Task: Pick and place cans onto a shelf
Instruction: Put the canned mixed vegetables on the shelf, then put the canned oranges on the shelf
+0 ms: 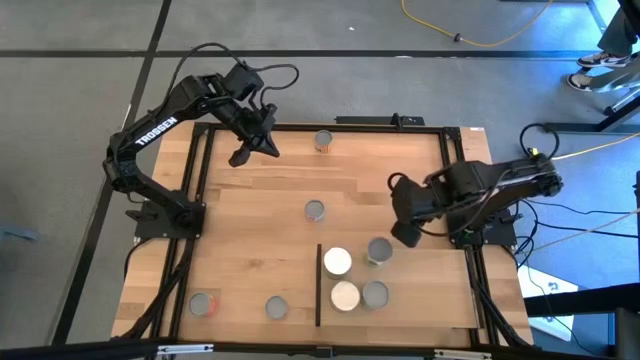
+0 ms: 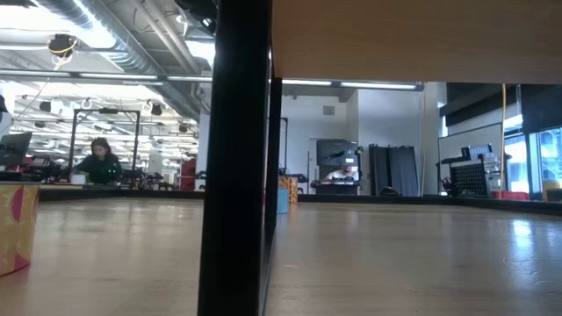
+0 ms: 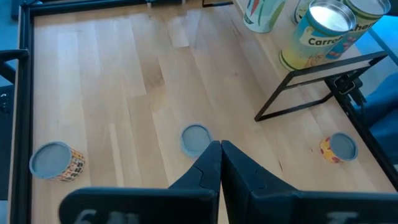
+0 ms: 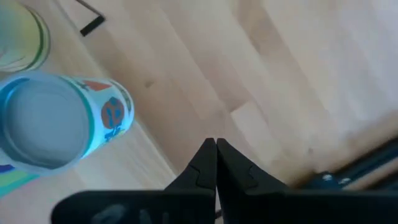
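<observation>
Both end effectors pinched empty; left arm [image 1: 155, 135] reads "TROSSEN", one can [image 3: 317, 34] "Carro…".

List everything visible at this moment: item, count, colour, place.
Cans on shelf: four, two white-topped, two grey-topped, on the light-wood shelf right of its dark strip, at the table's near right.
Loose cans: four, grey-topped; one far middle, one centre, two near left.
Table: one, light wood, black frame.
People: at least two, one in a dark top, seated far in the room behind, one by the table's far right, only legs and shoes in view.
Left hand: shut, empty, over the far left of the table.
Right hand: shut, empty, beside the shelf.
</observation>
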You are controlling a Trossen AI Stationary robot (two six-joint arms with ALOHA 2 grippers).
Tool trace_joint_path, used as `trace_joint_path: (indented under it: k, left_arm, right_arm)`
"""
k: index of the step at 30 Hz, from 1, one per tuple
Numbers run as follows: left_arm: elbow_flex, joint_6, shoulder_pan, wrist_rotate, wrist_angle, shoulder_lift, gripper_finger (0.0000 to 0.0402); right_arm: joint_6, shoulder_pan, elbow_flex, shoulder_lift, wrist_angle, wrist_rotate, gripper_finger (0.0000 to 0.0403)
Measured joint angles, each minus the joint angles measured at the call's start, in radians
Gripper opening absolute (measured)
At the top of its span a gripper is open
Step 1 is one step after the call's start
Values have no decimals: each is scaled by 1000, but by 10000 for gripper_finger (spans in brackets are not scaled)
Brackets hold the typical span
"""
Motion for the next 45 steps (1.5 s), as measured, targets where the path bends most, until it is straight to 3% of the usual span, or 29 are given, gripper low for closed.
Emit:
trace_joint_path:
  k: [11,22,30,36,45]
  left_arm:
    - [0,0,0,0,1,0,0]
    - [0,-1,0,-1,2,0,0]
    - [0,-1,0,-2,2,0,0]
    - [0,-1,0,-2,2,0,0]
    - [0,-1,0,-3,2,0,0]
  right_arm:
    - [-25,0,-180,-14,200,-129,0]
    - [-81,3,-199,-14,351,-159,0]
    - [-81,5,-199,-9,421,-254,0]
    - [-109,5,-199,-7,486,-260,0]
    - [-141,26,-138,-6,407,-195,0]
